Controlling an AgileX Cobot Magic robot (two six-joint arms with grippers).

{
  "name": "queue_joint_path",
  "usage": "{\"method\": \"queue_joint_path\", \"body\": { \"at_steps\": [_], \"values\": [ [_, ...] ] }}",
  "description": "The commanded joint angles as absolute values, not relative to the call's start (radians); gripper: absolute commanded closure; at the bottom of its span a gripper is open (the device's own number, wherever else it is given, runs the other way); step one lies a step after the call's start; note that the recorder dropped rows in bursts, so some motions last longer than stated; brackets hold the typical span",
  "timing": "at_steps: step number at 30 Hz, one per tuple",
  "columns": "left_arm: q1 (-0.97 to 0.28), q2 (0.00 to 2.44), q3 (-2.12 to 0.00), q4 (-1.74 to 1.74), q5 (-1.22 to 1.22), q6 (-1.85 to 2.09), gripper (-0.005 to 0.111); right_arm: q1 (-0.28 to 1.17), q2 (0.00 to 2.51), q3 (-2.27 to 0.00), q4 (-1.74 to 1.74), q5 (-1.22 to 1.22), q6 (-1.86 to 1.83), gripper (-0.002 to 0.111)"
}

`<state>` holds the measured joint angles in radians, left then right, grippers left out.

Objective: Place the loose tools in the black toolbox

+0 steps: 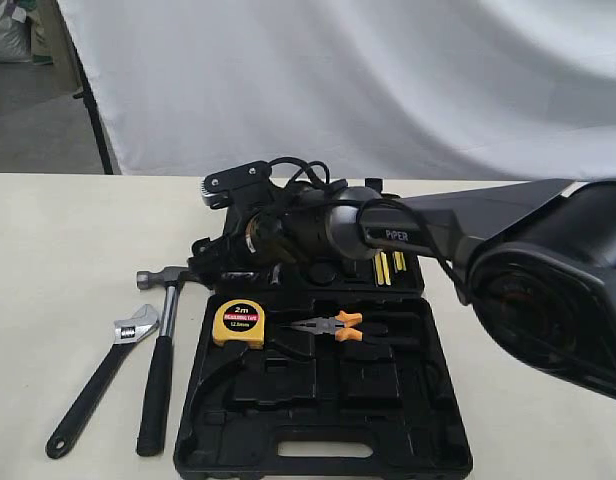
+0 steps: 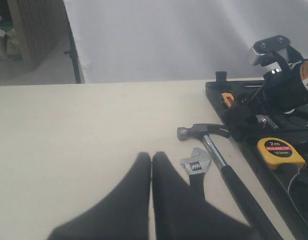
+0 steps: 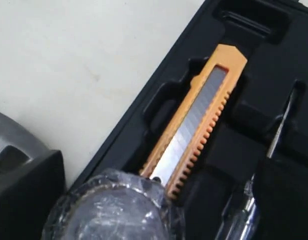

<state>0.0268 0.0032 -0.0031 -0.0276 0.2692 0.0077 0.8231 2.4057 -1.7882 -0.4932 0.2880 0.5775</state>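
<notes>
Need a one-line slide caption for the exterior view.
Right arm over the open black toolbox; hammer and wrench lie on the table beside it.

Exterior: high, frontal, toolbox (image 1: 408,400) lower centre. Left wrist: low over table (image 2: 69,150), facing hammer (image 2: 234,178) (exterior shows it lower left). Right wrist: very close on utility knife in toolbox.

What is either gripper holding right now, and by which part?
The left gripper is shut on nothing. The tape roll is at the right gripper, over the black toolbox; it is not gripped.
</notes>
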Motion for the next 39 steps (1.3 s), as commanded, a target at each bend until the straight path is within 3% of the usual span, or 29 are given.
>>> {"method": "queue_joint_path", "body": {
  "at_steps": [1, 6, 15, 19, 33, 36, 39],
  "values": [
    [0.03, 0.0, 0.0, -0.032, 0.27, 0.0, 0.106, 0.821, 2.403, -1.79, -0.499, 0.353, 0.548, 0.013],
    [0.03, 0.0, 0.0, -0.032, 0.27, 0.0, 0.106, 0.821, 2.397, -1.79, -0.499, 0.364, 0.544, 0.023],
    [0.03, 0.0, 0.0, -0.029, 0.27, 0.0, 0.106, 0.821, 2.392, -1.79, -0.499, 0.381, 0.541, 0.089],
    [0.03, 0.0, 0.0, -0.029, 0.27, 0.0, 0.106, 0.821, 2.357, -1.79, -0.499, 0.411, 0.543, 0.109],
    [0.03, 0.0, 0.0, -0.029, 0.27, 0.0, 0.106, 0.783, 2.153, -1.789, -0.459, 0.618, 0.496, 0.109],
    [0.03, 0.0, 0.0, -0.029, 0.27, 0.0, 0.106, 0.72, 2.125, -1.767, -0.248, 0.645, 0.309, 0.109],
    [0.03, 0.0, 0.0, -0.029, 0.27, 0.0, 0.106, 0.62, 2.108, -1.714, 0.178, 0.646, -0.025, 0.109]
  ]
}}
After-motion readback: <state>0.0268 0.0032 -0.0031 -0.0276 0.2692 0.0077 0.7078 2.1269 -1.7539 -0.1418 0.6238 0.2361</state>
